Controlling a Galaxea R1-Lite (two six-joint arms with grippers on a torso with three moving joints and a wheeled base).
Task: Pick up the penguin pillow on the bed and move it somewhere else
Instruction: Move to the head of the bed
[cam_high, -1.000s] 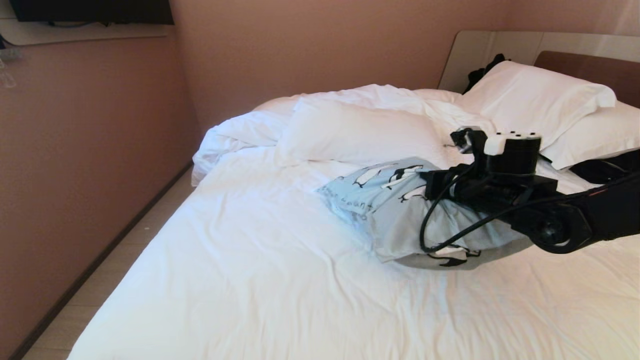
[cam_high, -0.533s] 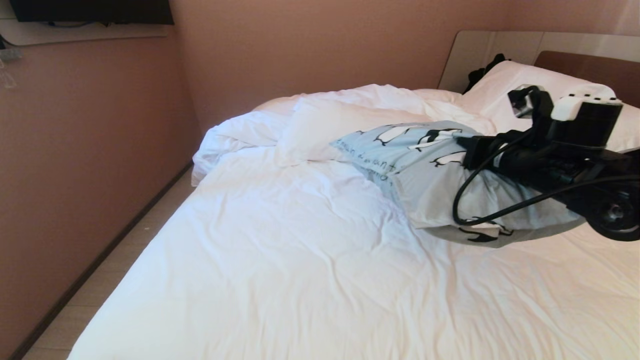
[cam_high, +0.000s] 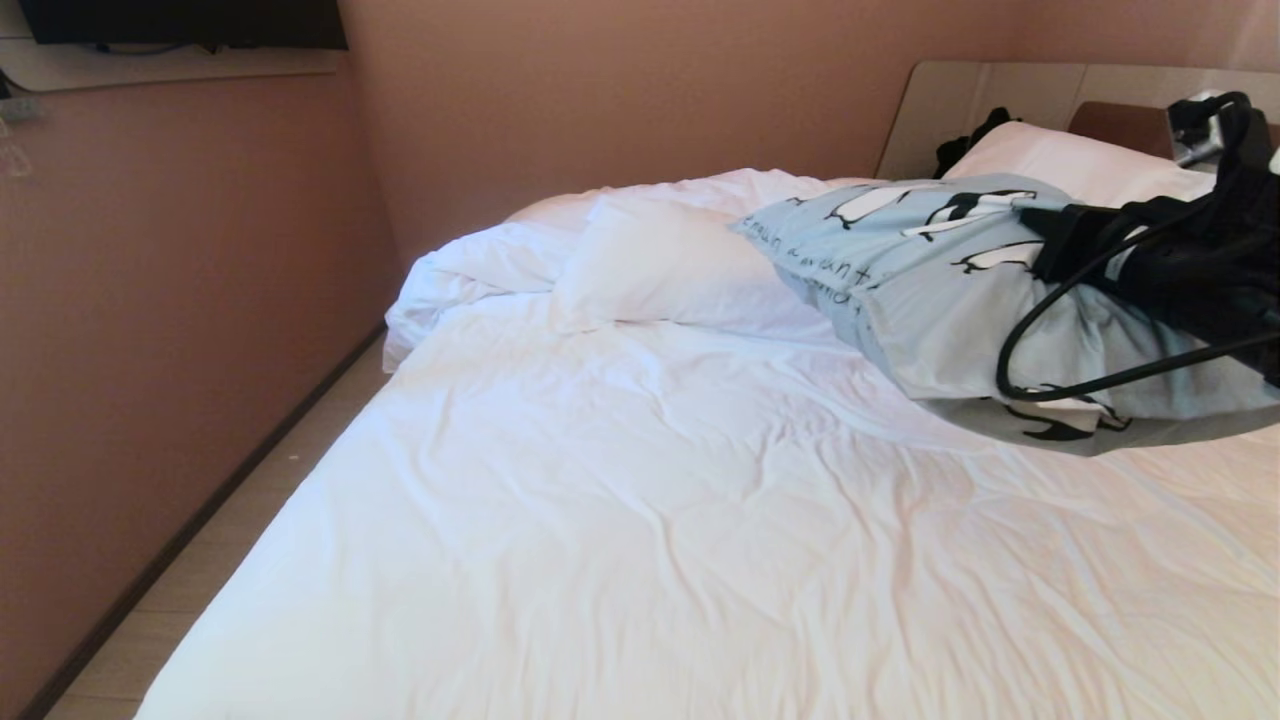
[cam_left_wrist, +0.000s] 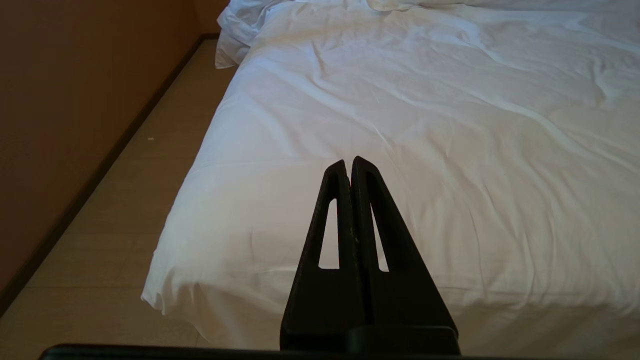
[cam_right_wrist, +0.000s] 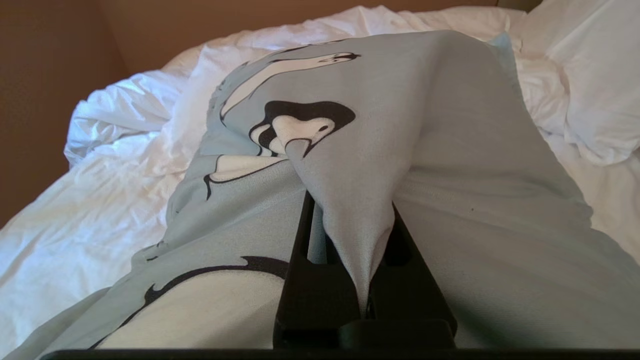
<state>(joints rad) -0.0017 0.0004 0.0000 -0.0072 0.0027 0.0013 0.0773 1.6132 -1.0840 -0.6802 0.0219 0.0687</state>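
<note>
Penguin pillow held off the bed by one pinch of its cover

The right pincer (cam_right_wrist: 350, 220) is clamped on a single fold of the penguin pillow (cam_high: 930, 290), so the fabric could slide out, or the hanging bulk could drag on the sheets and tug loose, if it swings hard. The pillow hangs from and ahead of that pincer, over the bed (cam_high: 620, 520) near its headboard edge and the right side. The left pincer (cam_left_wrist: 350, 167) waits pressed together at the foot edge.
</note>
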